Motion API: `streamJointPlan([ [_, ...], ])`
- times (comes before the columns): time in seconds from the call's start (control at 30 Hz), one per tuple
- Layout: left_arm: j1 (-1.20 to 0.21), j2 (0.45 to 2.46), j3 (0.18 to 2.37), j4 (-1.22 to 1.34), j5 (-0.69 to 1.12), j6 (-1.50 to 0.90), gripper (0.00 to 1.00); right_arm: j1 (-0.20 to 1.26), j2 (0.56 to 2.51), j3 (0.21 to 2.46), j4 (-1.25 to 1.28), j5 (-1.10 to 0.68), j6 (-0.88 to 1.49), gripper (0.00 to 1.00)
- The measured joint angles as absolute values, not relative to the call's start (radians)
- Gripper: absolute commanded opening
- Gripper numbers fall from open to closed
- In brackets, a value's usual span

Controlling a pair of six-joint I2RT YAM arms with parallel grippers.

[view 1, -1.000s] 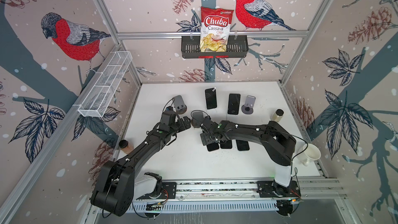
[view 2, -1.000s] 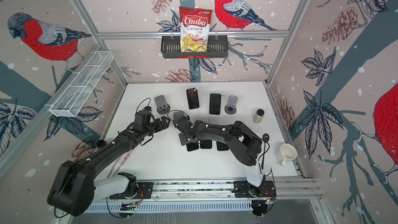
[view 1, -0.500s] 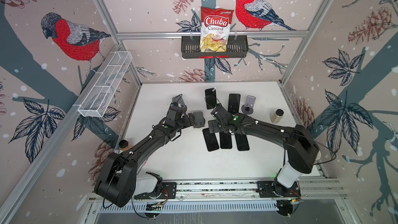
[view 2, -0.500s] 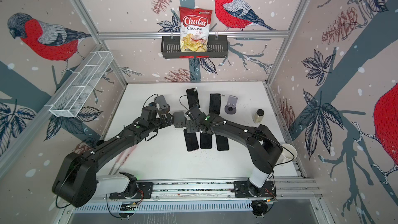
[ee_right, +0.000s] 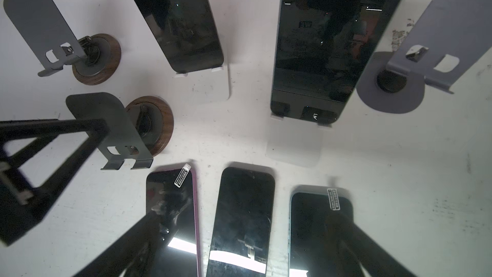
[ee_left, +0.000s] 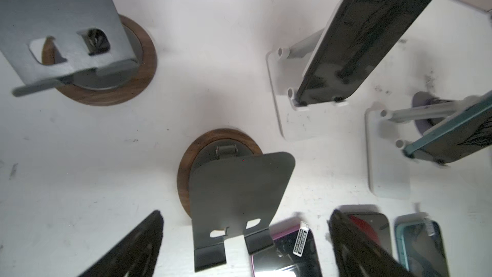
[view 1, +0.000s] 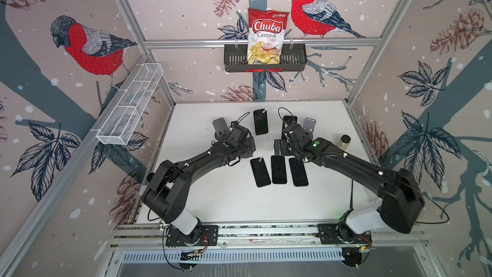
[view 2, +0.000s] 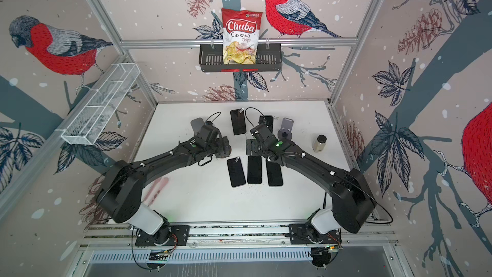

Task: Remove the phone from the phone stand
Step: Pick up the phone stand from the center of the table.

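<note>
As my left pincer (ee_left: pixel 246 214) and right pincer (ee_right: pixel 245 215) hang spread wide, holding nothing, an empty dark stand (ee_left: pixel 234 195) sits below the left and three flat phones (ee_right: pixel 245 195) below the right. Farther off, two phones (ee_right: pixel 173 17) lean on white stands (ee_right: pixel 210 86).

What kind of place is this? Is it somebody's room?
Probably not a home: it looks like a small robot test booth. Bird wallpaper covers panels in a metal frame, two robot arms are mounted on a rail at the front, and phones lie in a row on a white table.
</note>
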State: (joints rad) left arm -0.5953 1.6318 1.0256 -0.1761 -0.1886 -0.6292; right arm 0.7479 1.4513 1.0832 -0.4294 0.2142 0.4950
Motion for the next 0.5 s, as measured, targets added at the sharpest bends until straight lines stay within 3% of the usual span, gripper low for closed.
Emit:
streamJointPlan([
  [0.23, -0.62, 1.785, 1.14, -0.234, -0.27, -0.652, 0.89, 0.737, 1.419, 1.036, -0.396, 0.175, 0.474, 0.99],
  [0.5, -0.622, 1.814, 1.147, -0.247, -0.33, -0.671, 0.79, 0.737, 1.419, 1.019, -0.366, 0.14, 0.474, 0.99],
])
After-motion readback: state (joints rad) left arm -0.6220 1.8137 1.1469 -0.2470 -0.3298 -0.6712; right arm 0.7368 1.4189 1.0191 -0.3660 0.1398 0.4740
